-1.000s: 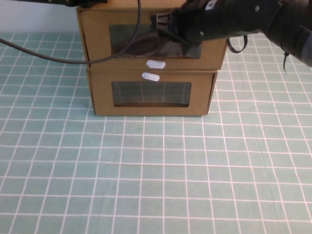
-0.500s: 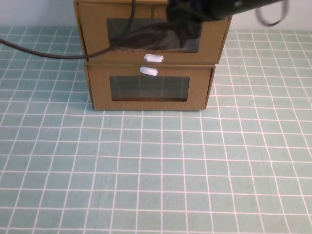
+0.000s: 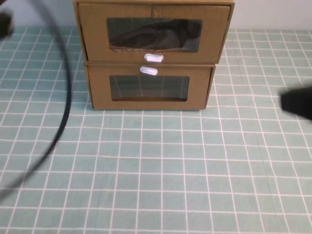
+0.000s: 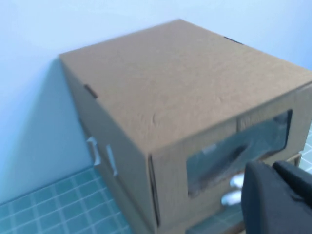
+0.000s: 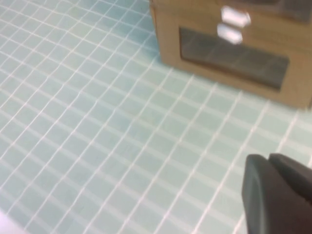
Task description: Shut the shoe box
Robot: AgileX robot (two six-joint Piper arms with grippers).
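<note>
Item one: the shoe box (image 3: 153,31), brown cardboard, drawer type, with a clear window in its front and a small white pull tab (image 3: 153,58) just under that window. We find it at the far middle of the table, stacked directly on a second, like cardboard box (image 3: 149,88). Its drawer front sits flush with the box's outer edges, so we record it as pushed in. Something dark shows dimly through the window; we cannot tell what it is.

Item two: the lower box, same make, its own white tab (image 3: 149,71) above its window, the two tabs lying just beside each other at the seam between the boxes.

Item three: the table (image 3: 161,170), covered in a pale green cloth with a white grid.

Item four: the left gripper (image 4: 278,200), a dark shape hovering well to the left of the stack, apart from the cardboard. We cannot tell how its pincer stands.

Item five: the right gripper (image 5: 278,195), over the cloth in front of the boxes and to their right, well apart from them. Its pincer state we likewise cannot tell.

Item six: a black cable (image 3: 63,112) curving across the left side of the high view.
</note>
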